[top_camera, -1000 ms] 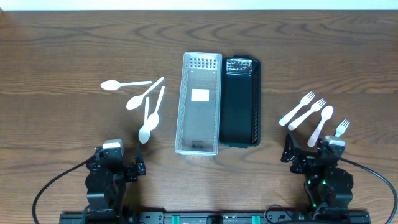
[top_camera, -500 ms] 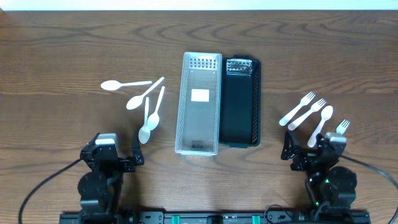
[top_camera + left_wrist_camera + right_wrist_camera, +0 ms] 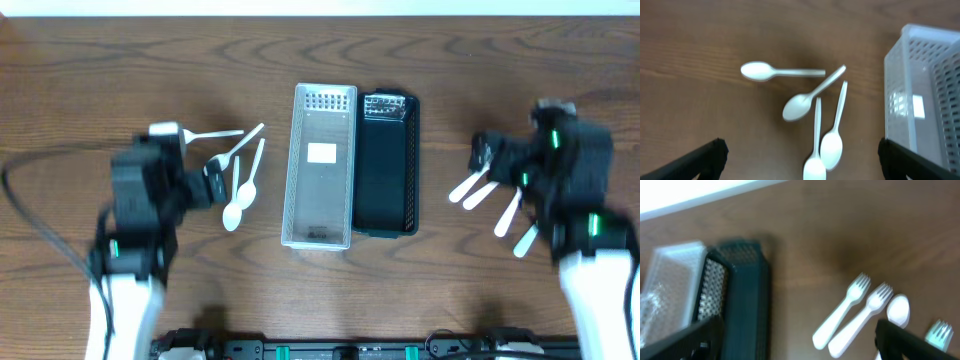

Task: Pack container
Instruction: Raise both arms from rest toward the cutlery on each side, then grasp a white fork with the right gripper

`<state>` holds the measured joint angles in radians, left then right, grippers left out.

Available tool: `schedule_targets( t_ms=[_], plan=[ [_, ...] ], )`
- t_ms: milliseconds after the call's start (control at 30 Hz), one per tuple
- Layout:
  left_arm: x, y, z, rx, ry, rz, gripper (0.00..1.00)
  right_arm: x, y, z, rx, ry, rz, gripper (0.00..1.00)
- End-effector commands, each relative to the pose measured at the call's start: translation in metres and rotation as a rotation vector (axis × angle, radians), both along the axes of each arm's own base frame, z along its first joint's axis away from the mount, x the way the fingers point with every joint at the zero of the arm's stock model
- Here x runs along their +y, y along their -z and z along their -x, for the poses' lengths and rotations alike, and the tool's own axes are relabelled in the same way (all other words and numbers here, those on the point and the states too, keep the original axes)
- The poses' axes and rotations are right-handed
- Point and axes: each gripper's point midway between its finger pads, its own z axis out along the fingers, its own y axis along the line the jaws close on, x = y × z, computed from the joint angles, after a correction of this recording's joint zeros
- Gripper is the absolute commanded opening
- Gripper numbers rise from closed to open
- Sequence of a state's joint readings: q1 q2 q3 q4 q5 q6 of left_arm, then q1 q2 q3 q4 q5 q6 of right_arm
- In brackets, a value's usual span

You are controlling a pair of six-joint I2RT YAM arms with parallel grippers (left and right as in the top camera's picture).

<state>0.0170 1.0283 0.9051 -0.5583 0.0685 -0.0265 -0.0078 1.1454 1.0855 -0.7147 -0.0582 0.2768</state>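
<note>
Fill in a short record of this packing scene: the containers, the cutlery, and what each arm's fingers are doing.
Containers: white basket and black basket, side by side, no cutlery in either
Left of them: four white spoons loose on the table
Right of them: white forks on the table, with a lone spoon
Left fingers: open, empty, over the spoons
Right fingers: open, empty, near the forks
</note>
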Motion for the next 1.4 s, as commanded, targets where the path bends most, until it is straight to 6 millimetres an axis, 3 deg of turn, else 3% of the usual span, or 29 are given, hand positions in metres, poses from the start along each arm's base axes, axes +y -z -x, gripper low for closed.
schedule_targets(
  t_ms=[0,133,200,333,400,567,667,767,900,967,1267,1367],
  plan=[
    [0.001,-0.012,-0.028,0.060,-0.009,0.009,0.98,-0.014,0.007,-0.035,0.117,0.024,0.046,0.99],
    [0.002,-0.001,-0.047,0.161,-0.009,0.011,0.98,-0.012,0.028,-0.068,0.213,0.004,0.005,0.99],
    [0.002,0.010,-0.051,0.196,-0.009,0.012,0.98,-0.013,0.046,-0.075,0.259,0.004,-0.006,0.99],
    [0.002,0.029,-0.051,0.259,-0.009,0.013,0.98,-0.035,0.085,-0.069,0.388,0.208,-0.104,0.98],
    [0.002,0.035,-0.050,0.283,-0.009,0.013,0.98,-0.041,0.107,-0.065,0.451,0.283,-0.143,0.91],
    [0.002,0.043,-0.050,0.305,-0.010,0.013,0.98,-0.045,0.150,-0.060,0.562,0.368,-0.144,0.78],
    [0.002,0.043,-0.050,0.307,-0.010,0.013,0.98,-0.048,0.172,-0.061,0.601,0.400,-0.098,0.66],
    [0.002,0.043,-0.051,0.306,-0.010,0.014,0.98,-0.048,0.190,-0.056,0.649,0.432,-0.050,0.66],
    [0.002,0.043,-0.050,0.307,-0.010,0.014,0.98,-0.048,0.205,-0.052,0.678,0.457,-0.004,0.77],
    [0.002,0.043,-0.050,0.307,-0.010,0.013,0.98,-0.045,0.210,-0.054,0.677,0.450,-0.001,0.77],
    [0.002,0.043,-0.050,0.307,-0.010,0.013,0.98,-0.039,0.234,-0.045,0.685,0.436,-0.025,0.67],
    [0.002,0.043,-0.050,0.307,-0.010,0.013,0.98,-0.037,0.243,-0.041,0.681,0.429,-0.040,0.58]
  ],
)
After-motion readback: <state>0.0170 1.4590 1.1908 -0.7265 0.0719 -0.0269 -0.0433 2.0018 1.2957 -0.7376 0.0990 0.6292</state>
